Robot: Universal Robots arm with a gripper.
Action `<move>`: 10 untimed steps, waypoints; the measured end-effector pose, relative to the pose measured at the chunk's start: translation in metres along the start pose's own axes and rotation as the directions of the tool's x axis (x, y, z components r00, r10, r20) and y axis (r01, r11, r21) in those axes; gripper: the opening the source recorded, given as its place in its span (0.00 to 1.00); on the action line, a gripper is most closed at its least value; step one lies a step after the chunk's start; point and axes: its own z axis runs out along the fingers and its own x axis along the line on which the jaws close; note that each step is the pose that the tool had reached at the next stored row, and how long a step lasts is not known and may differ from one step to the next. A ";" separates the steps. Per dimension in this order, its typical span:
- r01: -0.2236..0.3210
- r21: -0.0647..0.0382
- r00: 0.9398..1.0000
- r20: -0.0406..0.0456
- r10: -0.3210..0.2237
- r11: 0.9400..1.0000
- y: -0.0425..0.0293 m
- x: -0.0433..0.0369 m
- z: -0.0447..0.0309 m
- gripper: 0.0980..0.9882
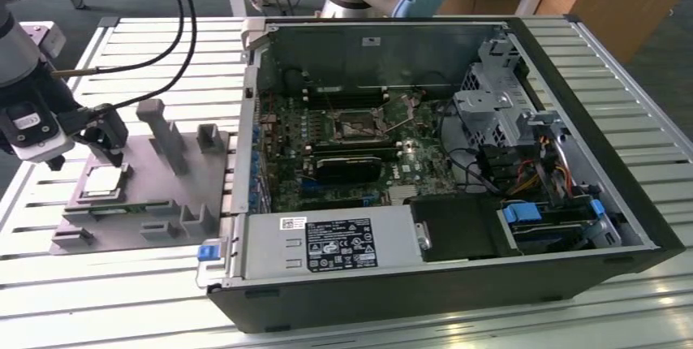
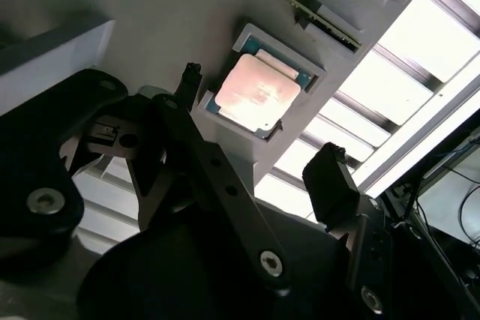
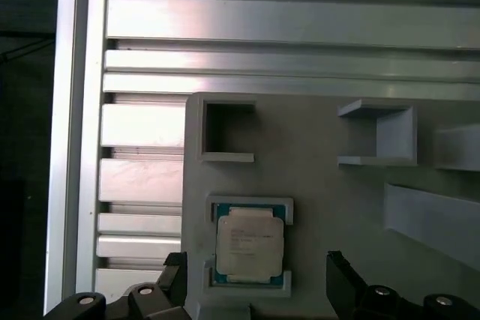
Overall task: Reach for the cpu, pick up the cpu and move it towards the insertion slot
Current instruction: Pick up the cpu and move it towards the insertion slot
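The cpu [image 1: 101,183] is a small silver square seated in a shallow pocket of the grey fixture [image 1: 178,195] at the exterior view's left. My gripper [image 1: 105,146] hangs just above it, open, with nothing held. In both wrist views the cpu [image 2: 259,91] [image 3: 249,243] lies between the two dark fingers [image 2: 330,185] [image 3: 339,279], which stand apart from it on either side of the pocket. The insertion slot [image 1: 355,126] is the square socket with a dark centre on the green board inside the open computer case.
The open computer case [image 1: 585,122] fills the middle and right, with a black expansion card [image 1: 346,169] below the socket. Grey posts [image 1: 162,134] rise from the fixture near my gripper. Black cables [image 1: 162,32] trail from the arm. The table is slatted aluminium [image 1: 130,284].
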 end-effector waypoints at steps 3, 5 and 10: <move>0.000 0.000 1.000 0.000 0.000 1.000 -0.0002 0.0012 0.0046 0.81; 0.000 0.000 1.000 0.000 0.000 1.000 -0.0003 0.0018 0.0081 0.81; 0.000 0.000 1.000 0.000 0.000 1.000 -0.0006 0.0032 0.0173 0.81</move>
